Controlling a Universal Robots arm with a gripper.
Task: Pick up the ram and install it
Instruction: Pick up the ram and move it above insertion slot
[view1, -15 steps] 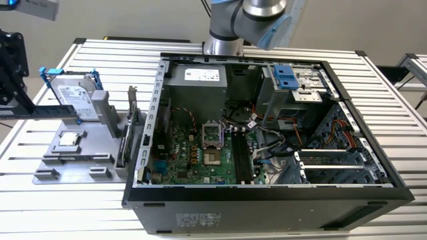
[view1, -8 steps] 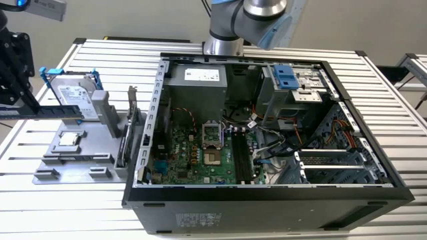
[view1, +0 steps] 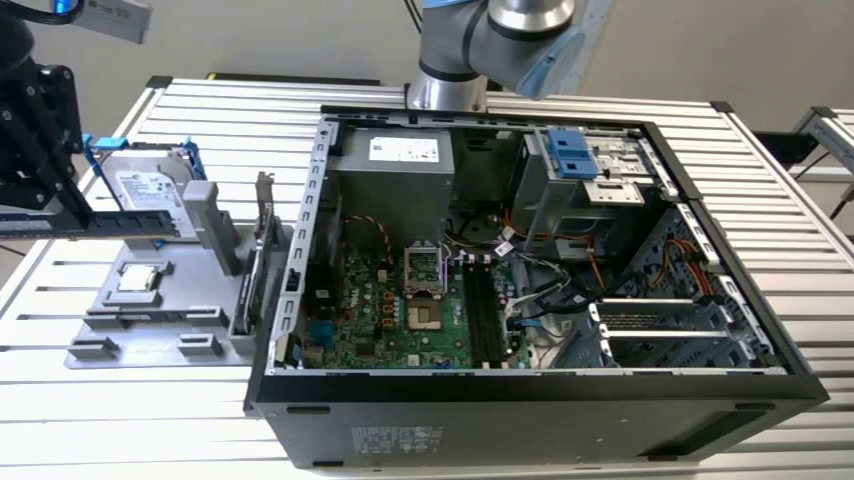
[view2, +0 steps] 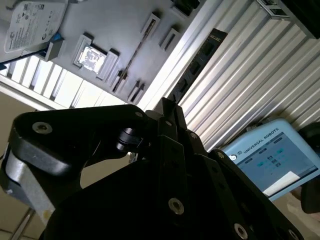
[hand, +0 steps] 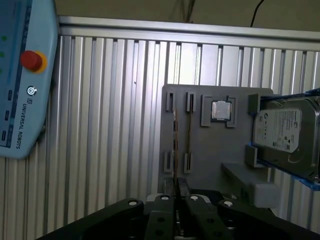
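At the exterior view's left, the end effector (view1: 47, 205) is gripping the ram (view1: 114, 225) over the tray (view1: 147, 320). In the first wrist view, the fingers (hand: 162, 202) are clamping the ram (hand: 174, 150) edge-on. In the second wrist view, the ram (view2: 200, 62) is jutting over the surface (view2: 260, 85).

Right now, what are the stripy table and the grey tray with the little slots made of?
The table looks like metal, likely aluminium: pale silvery slats with a soft sheen. The grey tray looks like matte plastic, perhaps printed: dull even grey, blocky slots, no shine.
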